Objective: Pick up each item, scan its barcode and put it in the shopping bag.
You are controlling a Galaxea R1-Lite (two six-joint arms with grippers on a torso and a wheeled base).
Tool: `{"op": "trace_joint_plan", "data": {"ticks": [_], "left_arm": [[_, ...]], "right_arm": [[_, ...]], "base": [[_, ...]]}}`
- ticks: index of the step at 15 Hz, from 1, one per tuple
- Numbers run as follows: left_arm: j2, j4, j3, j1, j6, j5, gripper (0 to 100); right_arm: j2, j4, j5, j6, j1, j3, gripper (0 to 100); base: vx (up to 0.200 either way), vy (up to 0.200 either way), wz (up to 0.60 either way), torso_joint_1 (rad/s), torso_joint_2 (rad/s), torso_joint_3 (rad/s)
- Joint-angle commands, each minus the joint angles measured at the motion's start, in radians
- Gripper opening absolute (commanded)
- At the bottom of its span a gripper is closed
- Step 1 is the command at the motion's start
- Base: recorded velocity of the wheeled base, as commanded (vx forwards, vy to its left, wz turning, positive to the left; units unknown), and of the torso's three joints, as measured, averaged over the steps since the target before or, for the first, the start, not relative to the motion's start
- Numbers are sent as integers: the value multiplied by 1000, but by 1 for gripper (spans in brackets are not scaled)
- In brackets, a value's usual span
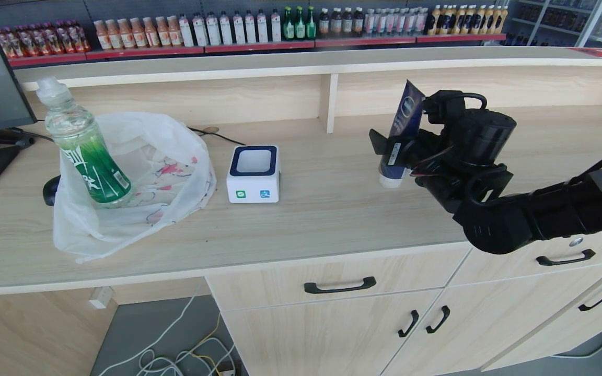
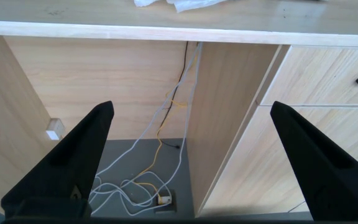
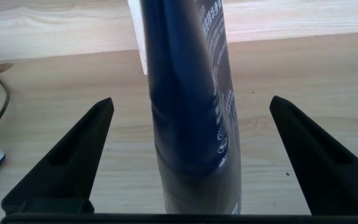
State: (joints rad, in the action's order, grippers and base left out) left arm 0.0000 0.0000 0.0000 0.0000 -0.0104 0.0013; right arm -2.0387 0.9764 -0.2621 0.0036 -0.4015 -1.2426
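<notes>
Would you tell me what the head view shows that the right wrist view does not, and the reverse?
Head view alone: the bottle tilted in the bag, the whole scanner, and the drawers below. Right wrist view alone: both fingers spread wide, each with a gap to the tube between them. Shared: the dark blue tube standing on the counter.

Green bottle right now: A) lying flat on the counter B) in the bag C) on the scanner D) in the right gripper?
B: the bottle stands tilted inside the bag, left of the scanner; the right gripper straddles the tube.
</notes>
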Motion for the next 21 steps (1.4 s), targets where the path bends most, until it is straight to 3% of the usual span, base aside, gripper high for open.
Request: {"op": "trace_joint_plan", "data": {"ticks": [1, 19, 20, 21], "left_arm": [[0, 0, 0, 0, 0, 0, 100], [0, 0, 0, 0, 0, 0, 100], [0, 0, 0, 0, 0, 0, 100], [0, 0, 0, 0, 0, 0, 100]], "right_arm": [[-9, 1, 0, 1, 0, 0, 100], [-64, 24, -3, -8, 0, -5, 100], [-64, 24, -3, -8, -2, -3, 0], [-63, 24, -3, -8, -2, -3, 0]], "base": [[0, 0, 0, 0, 0, 0], [0, 0, 0, 0, 0, 0], [0, 0, 0, 0, 0, 0], [0, 0, 0, 0, 0, 0]]}}
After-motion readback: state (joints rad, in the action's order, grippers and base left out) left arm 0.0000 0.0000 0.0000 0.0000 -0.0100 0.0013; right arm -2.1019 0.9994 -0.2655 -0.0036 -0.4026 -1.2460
